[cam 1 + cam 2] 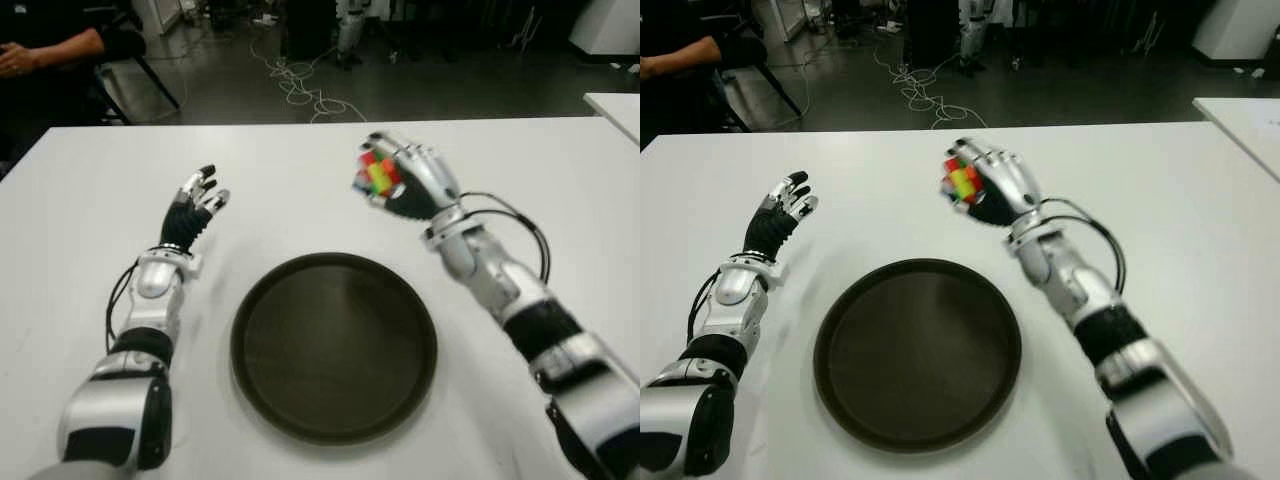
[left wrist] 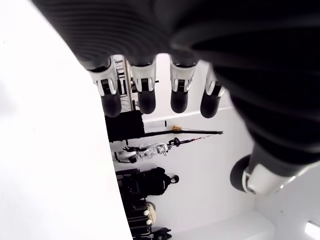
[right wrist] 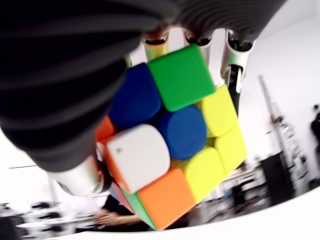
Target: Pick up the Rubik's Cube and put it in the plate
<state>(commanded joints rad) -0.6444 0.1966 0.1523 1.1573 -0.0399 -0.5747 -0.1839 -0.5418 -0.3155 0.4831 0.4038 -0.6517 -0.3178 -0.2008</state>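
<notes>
My right hand (image 1: 400, 180) is raised above the white table (image 1: 300, 190), beyond the plate's far right rim, with its fingers curled around the Rubik's Cube (image 1: 375, 177). In the right wrist view the cube (image 3: 175, 130) fills the palm, showing green, blue, yellow, white and orange tiles, and the fingers (image 3: 235, 60) wrap its far side. The round dark brown plate (image 1: 334, 345) lies flat in the middle of the table with nothing in it. My left hand (image 1: 195, 205) shows left of the plate, fingers stretched out and holding nothing; the left wrist view shows its fingertips (image 2: 145, 97) straight.
A person's arm (image 1: 50, 50) shows at the far left beyond the table, next to a chair. Cables (image 1: 300, 85) lie on the dark floor behind. A second white table's corner (image 1: 615, 105) stands at the far right.
</notes>
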